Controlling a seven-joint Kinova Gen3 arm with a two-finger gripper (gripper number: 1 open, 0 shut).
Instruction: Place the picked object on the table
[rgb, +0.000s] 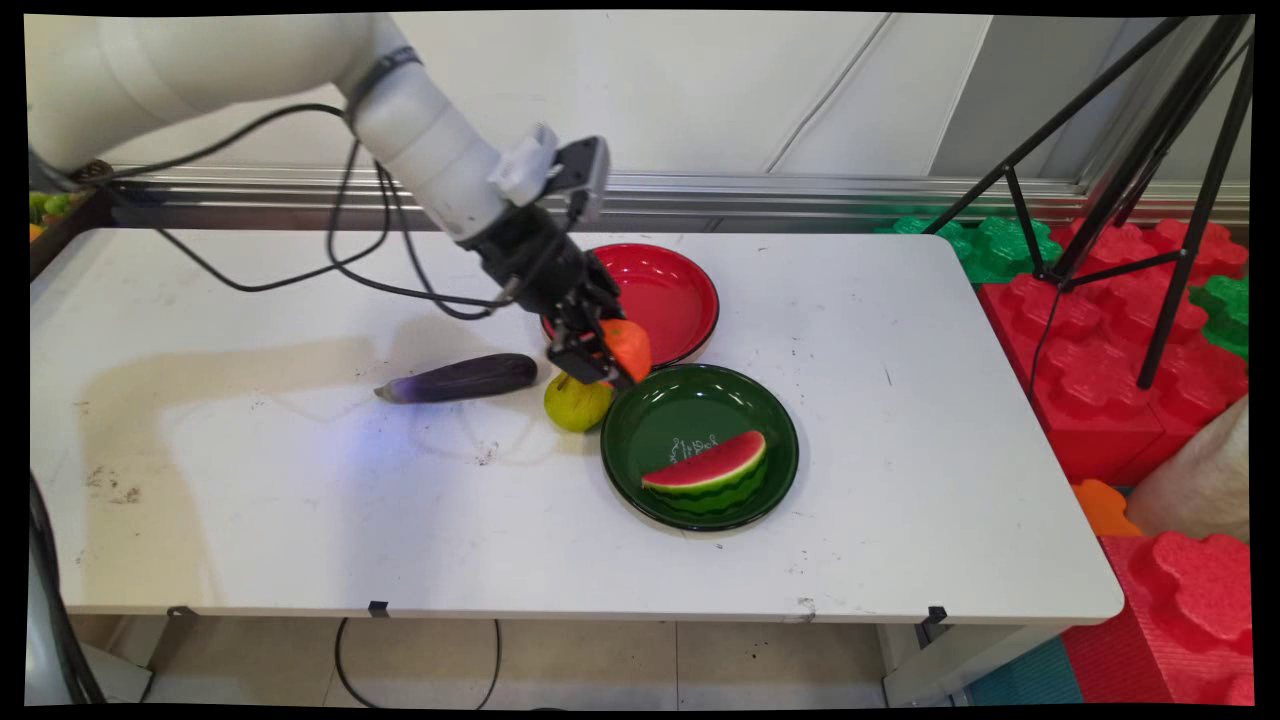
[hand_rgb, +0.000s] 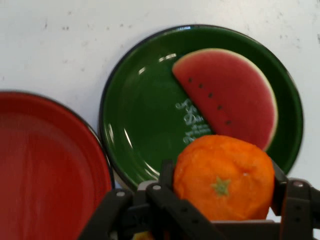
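Watermelon slice on green plate, near counter edge. Pincer clamped on orange, above plate rims; it half-hides red plate and yellow-green fruit. Eggplant left.
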